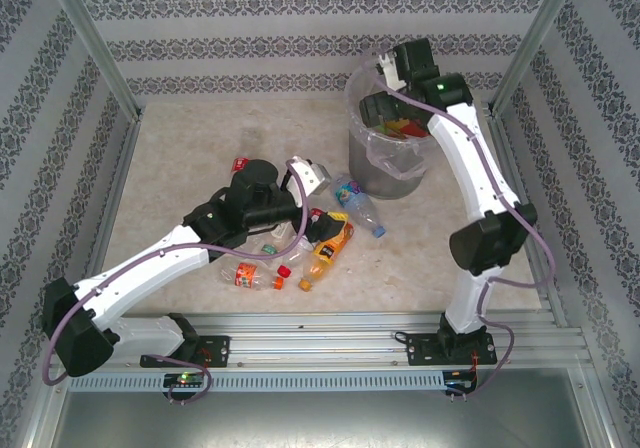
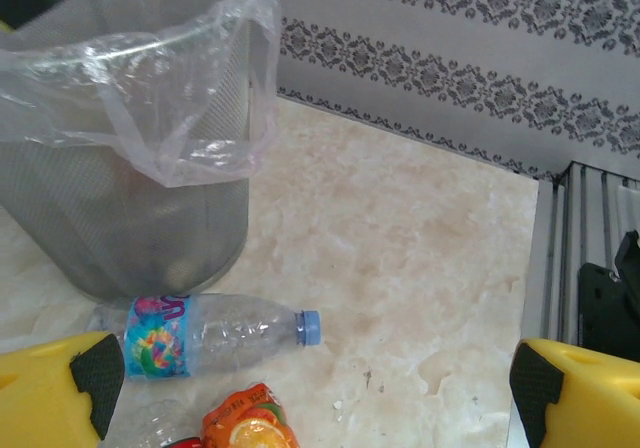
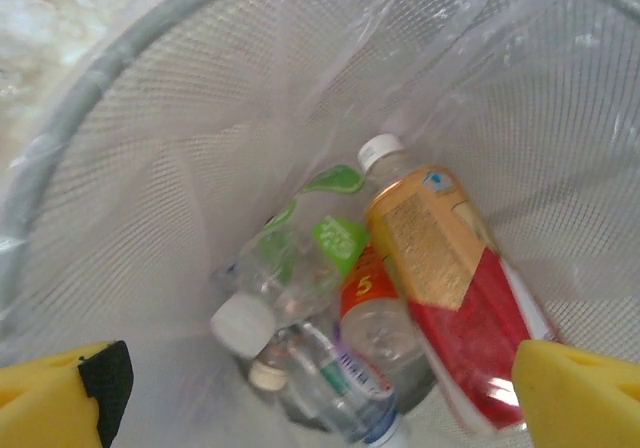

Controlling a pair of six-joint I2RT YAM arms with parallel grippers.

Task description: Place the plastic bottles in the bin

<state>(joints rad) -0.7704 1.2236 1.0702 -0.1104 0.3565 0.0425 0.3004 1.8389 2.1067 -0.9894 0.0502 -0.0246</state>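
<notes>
The pale marbled counter [image 1: 180, 158] is carrying the grey mesh bin [image 1: 385, 173], which is standing toward 1 o'clock from the counter's middle in the top view, its clear liner folding over the rim. The right end effector [image 3: 320, 393] is hanging over the bin's mouth, its yellow fingers spread wide apart and gripping nothing. The left end effector [image 2: 310, 383] is hovering near the counter's middle, fingers likewise wide apart and empty. Several plastic bottles [image 3: 335, 243] are lying inside the bin, an orange-and-red-labelled bottle [image 3: 450, 298] leaning at 3 o'clock in the right wrist view. More are lying loose on the counter toward 6 o'clock, a blue-capped bottle [image 2: 205, 336] just beside the bin's base
</notes>
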